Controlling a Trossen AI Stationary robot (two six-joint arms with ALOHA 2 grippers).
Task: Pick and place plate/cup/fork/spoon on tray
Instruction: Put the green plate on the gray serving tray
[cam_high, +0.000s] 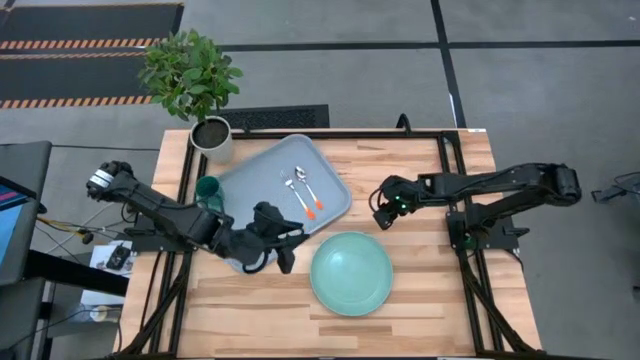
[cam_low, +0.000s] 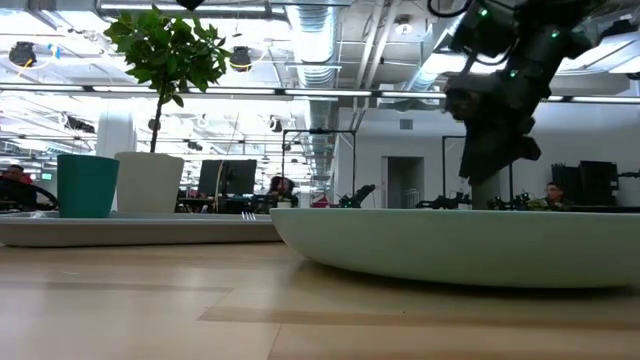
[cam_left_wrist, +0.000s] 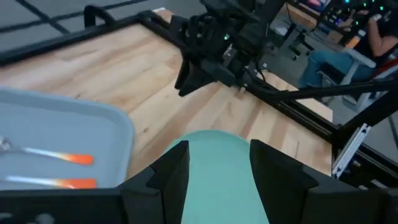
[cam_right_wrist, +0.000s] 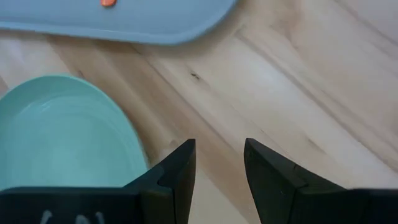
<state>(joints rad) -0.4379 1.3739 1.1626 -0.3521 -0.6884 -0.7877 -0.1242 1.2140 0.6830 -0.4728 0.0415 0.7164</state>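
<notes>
Plate (cam_high: 351, 273) is the one piece not yet on the tray (cam_high: 250, 185): it lies flat on the bare wooden table (cam_high: 430, 200), just right of the tray's near corner and close to the table's near edge. Its shallow, wide form offers only the thin rim to grip, which likely explains why both arms gather round it. The tray sits askew on the left half of the table and already carries the cup (cam_high: 208, 190) on its left edge, upright, beside the white plant pot (cam_high: 212, 137) that stands just off its far-left corner. A fork (cam_high: 296, 189) and a spoon (cam_high: 308, 190), both with orange handles, lie side by side in the tray's middle, leaving open floor toward its near side for the plate.

The left gripper (cam_high: 285, 248) hangs over the tray's near-right corner, just left of the plate, fingers (cam_left_wrist: 169, 171) apart and aimed at the plate's rim, holding nothing. The right gripper (cam_high: 384, 212) hovers beyond the plate's far-right side, over bare wood, its fingers (cam_right_wrist: 179, 167) also parted and empty. Judging from this, the plate's pickup comes next, probably by the left arm.
</notes>
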